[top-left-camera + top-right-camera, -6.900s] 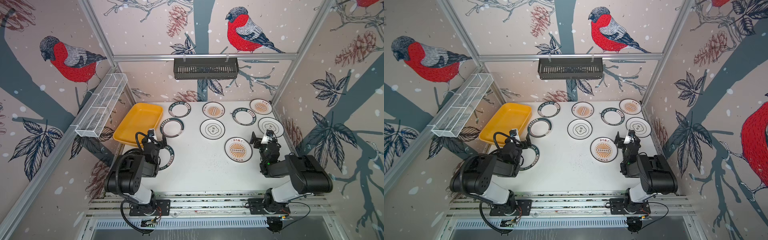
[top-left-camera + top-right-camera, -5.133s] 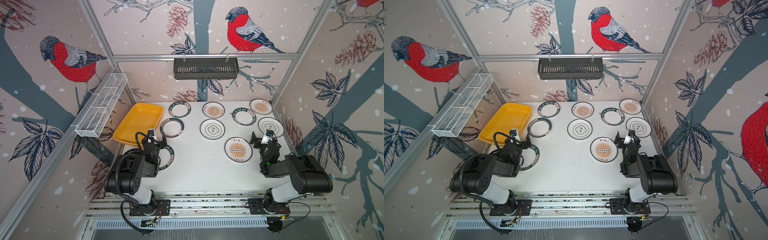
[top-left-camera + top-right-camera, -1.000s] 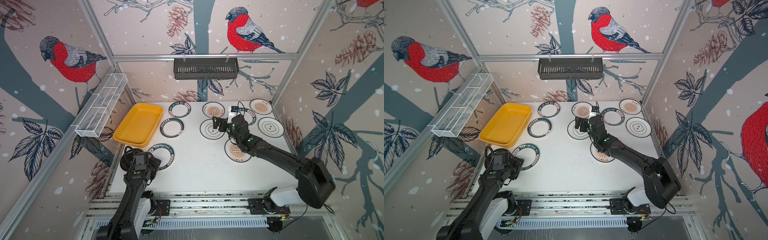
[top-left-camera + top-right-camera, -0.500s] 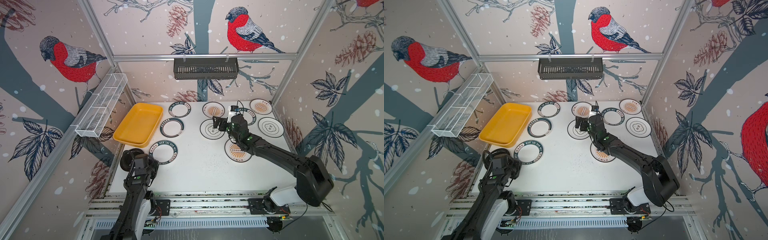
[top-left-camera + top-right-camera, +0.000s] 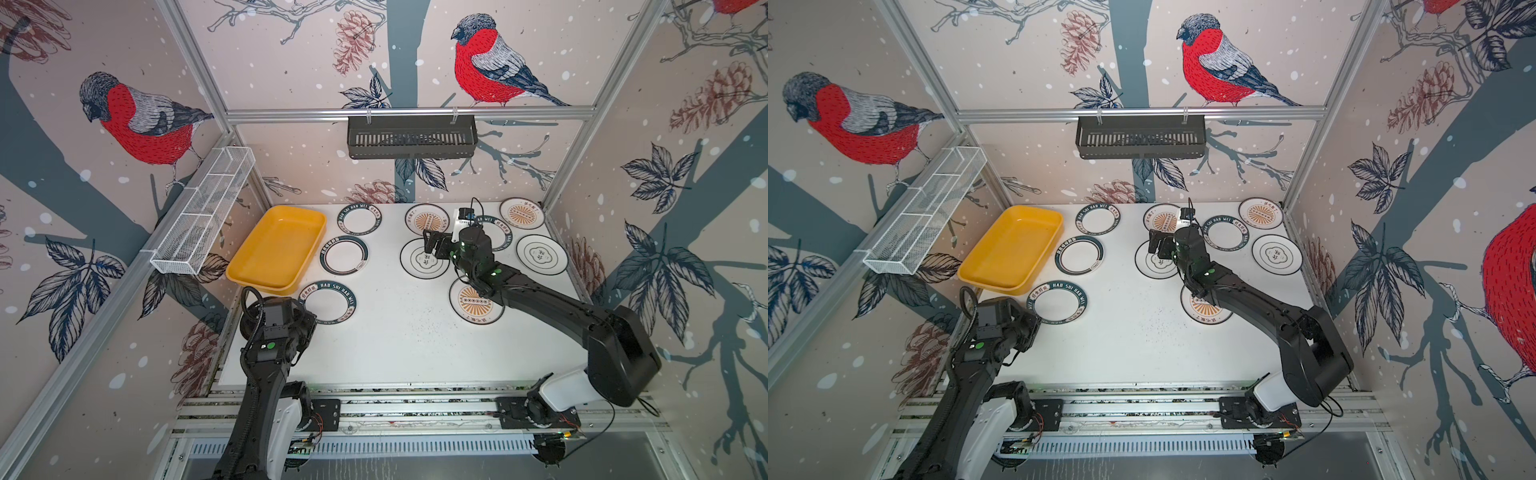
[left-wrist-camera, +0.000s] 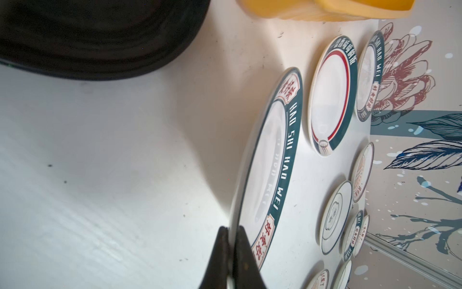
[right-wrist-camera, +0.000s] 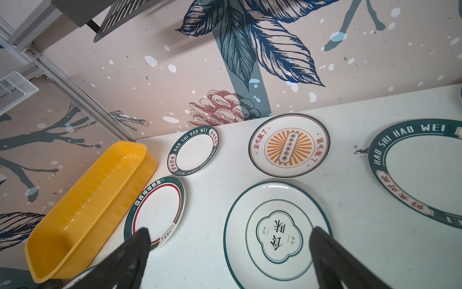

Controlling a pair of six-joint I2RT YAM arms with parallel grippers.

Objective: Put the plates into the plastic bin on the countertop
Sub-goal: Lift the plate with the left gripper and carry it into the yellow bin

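At the near left corner of the white speckled surface [image 5: 395, 345], the left gripper [image 6: 232, 230] is closed tight on the rim of a round white plate with a dark green lettered ring [image 5: 328, 302]. Its two fingers pinch the plate's near edge between them. Whether that edge has left the surface I cannot tell. The shallow yellow-orange plastic bin [image 5: 276, 249] sits at the back left, its near wall just beside this plate, and it holds nothing. So the step in hand looks like the first pick, with the grasp made and the carry not yet begun.

Toward the back middle, the right gripper [image 7: 230, 231] hangs with its fingers spread wide and holding nothing. It is above a round white plate with a thin dark rim and a centre emblem [image 7: 277, 232]. The remaining plates [image 5: 521, 213] lie flat and apart across the surface.

For the left arm, the next move would be to raise the pinched plate high enough to clear the bin's flared rim, bring it over the bin floor and let go low. A pinch on one edge gives little hold, so the plate may droop or slip if swung quickly. The right arm would need to come down and work a finger under the emblem plate's edge.
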